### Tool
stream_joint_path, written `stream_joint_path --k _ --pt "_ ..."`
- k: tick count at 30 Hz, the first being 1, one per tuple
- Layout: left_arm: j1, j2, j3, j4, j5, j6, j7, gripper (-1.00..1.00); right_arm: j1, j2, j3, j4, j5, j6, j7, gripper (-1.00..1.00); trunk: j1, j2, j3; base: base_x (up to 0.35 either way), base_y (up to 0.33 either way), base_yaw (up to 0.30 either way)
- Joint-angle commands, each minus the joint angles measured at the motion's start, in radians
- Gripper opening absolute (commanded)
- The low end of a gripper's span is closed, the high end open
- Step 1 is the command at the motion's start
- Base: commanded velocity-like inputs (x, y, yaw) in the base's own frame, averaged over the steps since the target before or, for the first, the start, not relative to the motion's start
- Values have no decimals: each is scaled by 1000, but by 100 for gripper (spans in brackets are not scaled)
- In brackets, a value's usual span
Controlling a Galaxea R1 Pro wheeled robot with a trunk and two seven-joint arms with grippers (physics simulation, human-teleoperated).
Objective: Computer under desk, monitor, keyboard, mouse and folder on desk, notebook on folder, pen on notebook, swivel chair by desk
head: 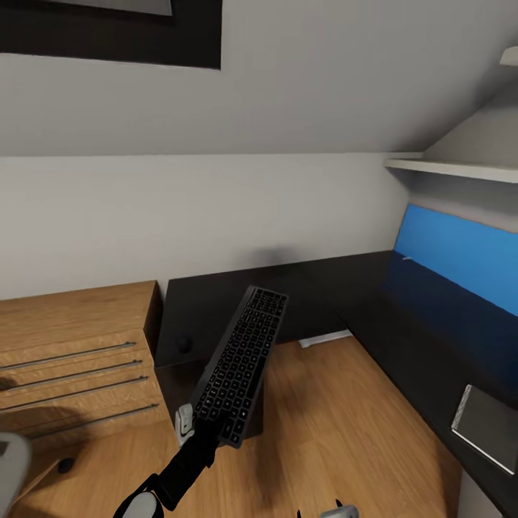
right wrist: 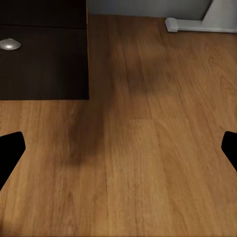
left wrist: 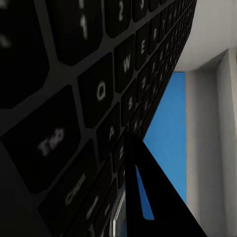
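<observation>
Dark grey keys in a thin silver frame: keyboard (head: 241, 363) held in the air, tilted, far end at 12 o'clock over the near edge of the desk (head: 216, 306), near end at 6 o'clock in the left gripper (head: 193, 426). Left gripper clamped on the keyboard's near short end, black arm trailing off toward 7 o'clock. In the left wrist view, keycaps of the keyboard (left wrist: 94, 94) very close to the lens, legends blurred but Q, W, A, S legible; one black finger (left wrist: 148, 197) lying against the key face. Blue panel (left wrist: 170, 148) visible past the keyboard's edge.

Glossy black desktop, L-shaped, running along the wall at 12 o'clock and down the 3 o'clock side. Mouse (head: 185, 344), small and dark, on the desk just beside the keyboard, at its 9 o'clock. Notebook (head: 485, 428), grey, flat on the desk's right wing at 4 o'clock, well apart from the gripper. Blue wall panel (head: 460, 255) above that wing, white shelf (head: 453, 170) over it. Oak drawers (head: 75, 360) at 9 o'clock, next to the desk.

Right gripper (right wrist: 118, 148) spread wide, holding nothing, black fingertips (right wrist: 10, 150) at both edges of the right wrist view, wood floor (right wrist: 148, 148) below. White foot bar (right wrist: 197, 24) of the desk at the far edge.
</observation>
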Motion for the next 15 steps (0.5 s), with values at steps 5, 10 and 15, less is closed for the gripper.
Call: stream_joint_path --k 5,10,15 --pt "0 0 1 4 10 6 -1 -100 -1 1 9 2 -3 -2 -6 100 -19 35 15 0 0 0" --pt "0 2 1 28 8 6 -2 -100 -1 3 11 2 -3 -1 -6 100 -38 70 30 0 0 0" --pt "0 4 1 36 7 6 -2 -100 -1 21 11 2 -3 -1 -6 100 -58 105 46 0 0 79"
